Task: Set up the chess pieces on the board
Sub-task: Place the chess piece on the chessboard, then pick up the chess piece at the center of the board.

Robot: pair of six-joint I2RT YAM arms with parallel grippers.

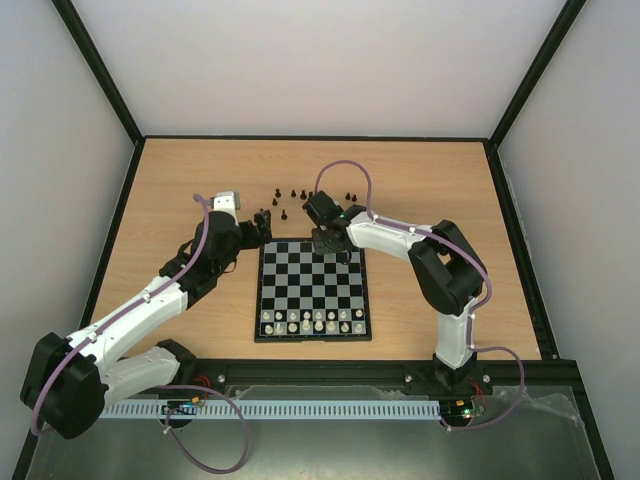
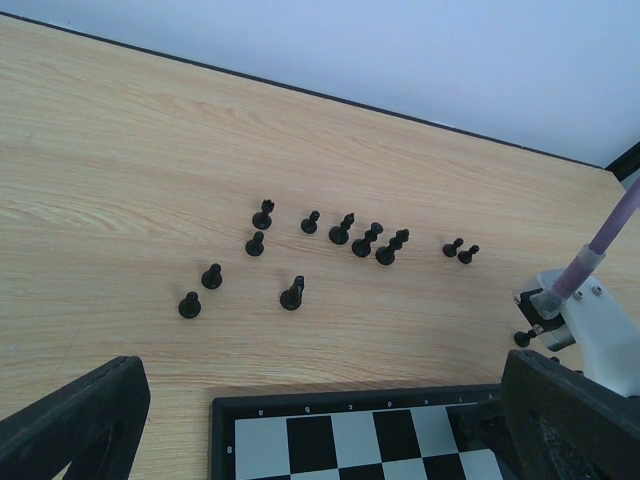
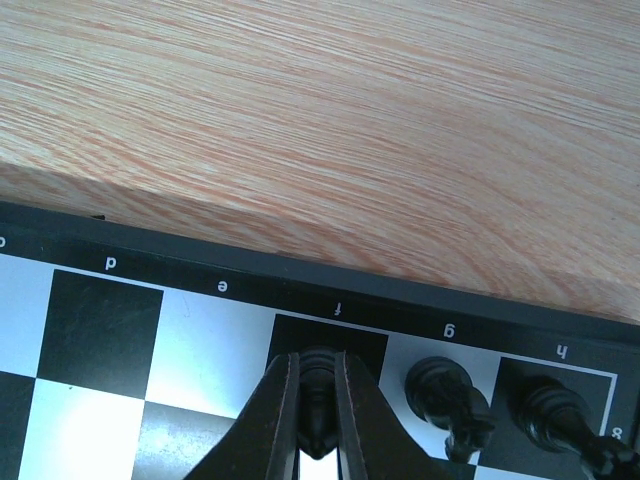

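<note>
Pale wood worktop (image 3: 300, 120), white walls (image 1: 320, 60). My right pincer (image 3: 318, 365) pinches an upright black chess piece (image 3: 318, 412) at the f square of the board (image 3: 200, 272); my left pincer (image 2: 320, 420) gapes wide.

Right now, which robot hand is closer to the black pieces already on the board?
Right. The right gripper is at the board's far row, shut on a black piece beside the two standing pieces. The left gripper hangs off the board's far-left corner.

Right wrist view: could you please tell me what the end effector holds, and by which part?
A black chess piece, pinched by its sides in the right end effector, at the f file on the board.
</note>
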